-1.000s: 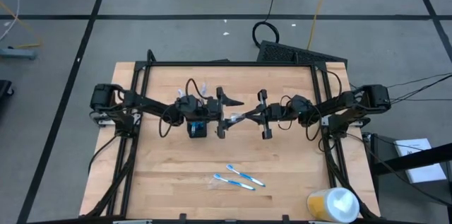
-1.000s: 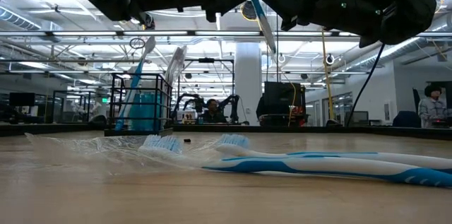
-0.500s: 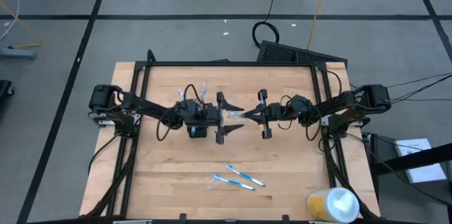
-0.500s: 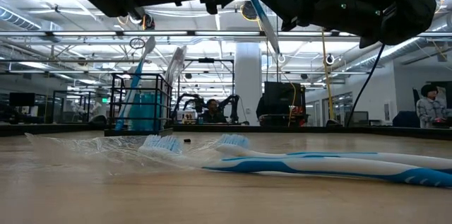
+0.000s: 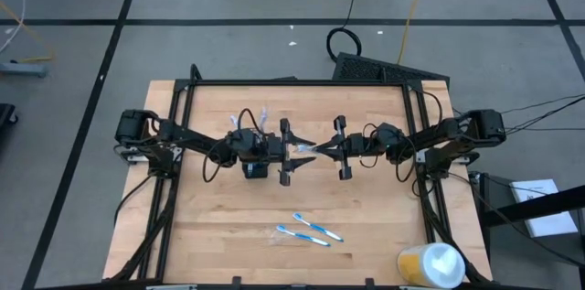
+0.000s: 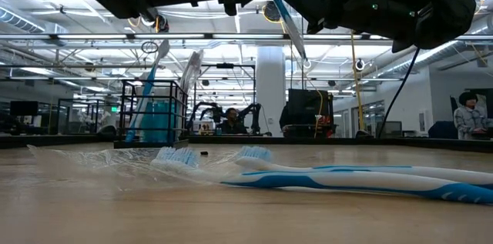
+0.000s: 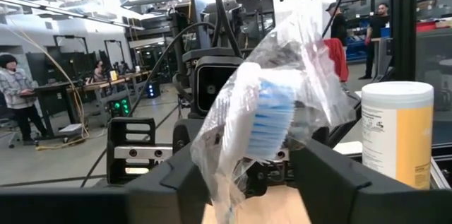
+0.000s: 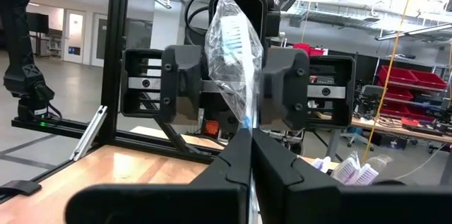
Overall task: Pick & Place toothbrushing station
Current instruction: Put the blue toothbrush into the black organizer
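Note:
The black mesh holder (image 5: pixel 256 167) stands on the table under my left arm, with toothbrushes upright in it; it also shows in the low view (image 6: pixel 154 113). My right gripper (image 5: pixel 322 148) is shut on a blue-and-white toothbrush in a clear wrapper (image 8: pixel 234 40), held above the table's middle. My left gripper (image 5: pixel 291 151) faces it, open. Its fingers (image 8: pixel 180 86) stand on either side of the wrapped brush head (image 7: pixel 272 114); I cannot tell whether they touch it. Two more toothbrushes (image 5: pixel 306 229) lie flat on the table nearer the front. My right gripper pinches the wrapped toothbrush between its two fingers at the wrapper's lower part (image 8: pixel 247 126), the end away from the bristles. The fingers come level from the table's right side and lie along the brush. The brush is lifted clear, its head toward my left gripper.
A yellow-and-white round container (image 5: pixel 430 265) stands at the table's near right corner. A crumpled clear wrapper (image 6: pixel 92 163) lies by the two loose toothbrushes (image 6: pixel 347 178). A black frame (image 5: pixel 297 82) runs along the table's far edge and sides. People show in the room beyond.
My left gripper has shifted slightly and turned to face my right gripper squarely. The wrapped toothbrush between them has swung a little and stays clear of the table.

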`<act>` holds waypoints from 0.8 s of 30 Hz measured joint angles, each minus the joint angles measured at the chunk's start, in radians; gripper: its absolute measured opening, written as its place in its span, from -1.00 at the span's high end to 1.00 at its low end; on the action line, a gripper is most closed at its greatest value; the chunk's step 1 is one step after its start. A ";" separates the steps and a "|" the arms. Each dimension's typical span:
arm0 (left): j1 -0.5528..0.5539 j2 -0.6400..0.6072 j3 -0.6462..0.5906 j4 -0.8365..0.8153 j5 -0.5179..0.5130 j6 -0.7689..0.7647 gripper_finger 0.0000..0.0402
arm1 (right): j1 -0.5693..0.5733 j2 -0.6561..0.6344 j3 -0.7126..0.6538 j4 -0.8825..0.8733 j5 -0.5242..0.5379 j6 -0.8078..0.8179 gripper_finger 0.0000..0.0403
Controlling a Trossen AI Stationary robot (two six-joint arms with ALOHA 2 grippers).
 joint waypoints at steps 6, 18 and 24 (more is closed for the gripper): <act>0.000 0.000 0.000 0.000 0.000 -0.007 0.36 | 0.000 0.000 0.000 0.000 0.000 0.000 1.00; 0.000 0.000 0.000 0.001 0.000 -0.062 0.55 | 0.000 0.000 0.000 0.000 -0.001 0.000 1.00; 0.000 0.000 0.000 0.002 -0.005 -0.084 0.55 | 0.000 0.000 0.000 -0.001 -0.001 0.000 1.00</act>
